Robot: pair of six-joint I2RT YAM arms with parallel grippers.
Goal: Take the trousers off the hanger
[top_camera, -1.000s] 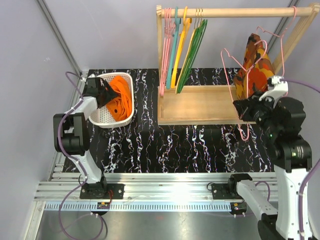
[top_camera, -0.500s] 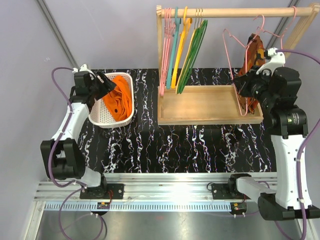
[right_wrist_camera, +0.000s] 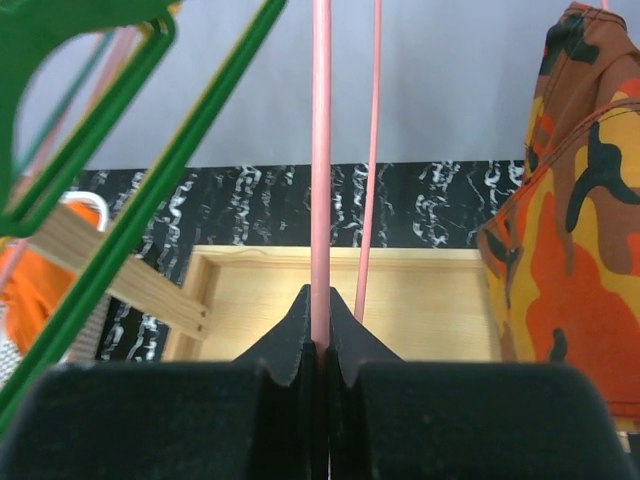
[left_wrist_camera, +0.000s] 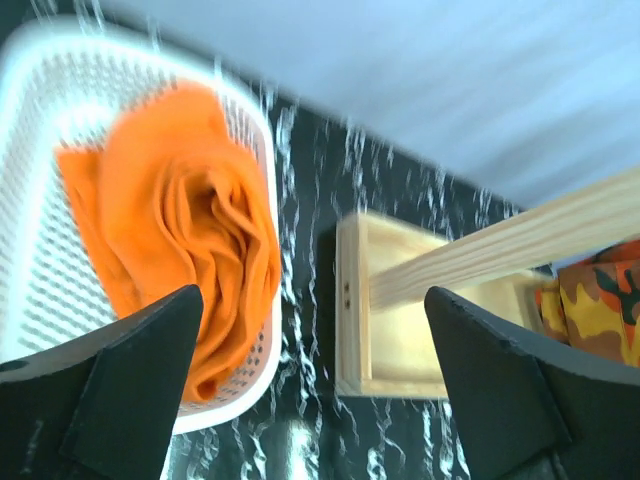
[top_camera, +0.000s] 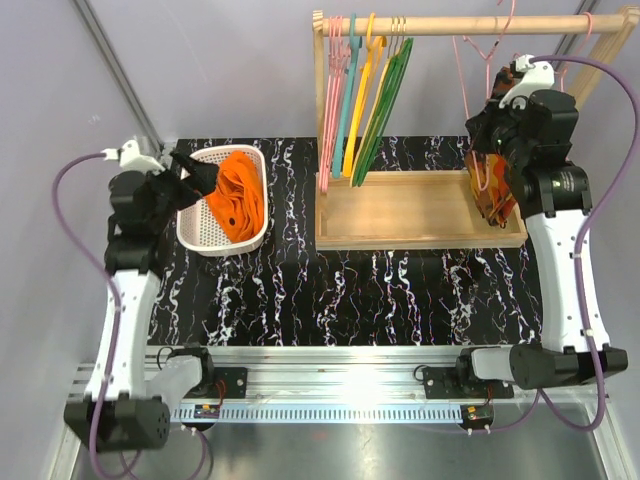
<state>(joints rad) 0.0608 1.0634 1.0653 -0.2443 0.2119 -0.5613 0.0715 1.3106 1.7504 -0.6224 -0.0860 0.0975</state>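
Observation:
The bright orange trousers (top_camera: 238, 197) lie bunched in a white basket (top_camera: 196, 238) at the back left; they also show in the left wrist view (left_wrist_camera: 190, 240). My left gripper (top_camera: 198, 177) hovers at the basket's left rim, open and empty (left_wrist_camera: 312, 330). My right gripper (top_camera: 488, 128) is raised near the wooden rail (top_camera: 440, 24), shut on the thin pink wire hanger (top_camera: 464, 90), which is bare. In the right wrist view the jaws (right_wrist_camera: 321, 340) pinch one wire of the hanger (right_wrist_camera: 321, 150).
A camouflage garment (top_camera: 492, 190) hangs by my right arm, also in the right wrist view (right_wrist_camera: 570, 250). Several pink, teal, yellow and green hangers (top_camera: 362, 95) hang at the rail's left end. A wooden tray (top_camera: 400, 210) lies under the rail.
My right arm has lifted the pink wire hanger up and back to the rail. My left arm has drawn back from the basket, leaving the trousers inside.

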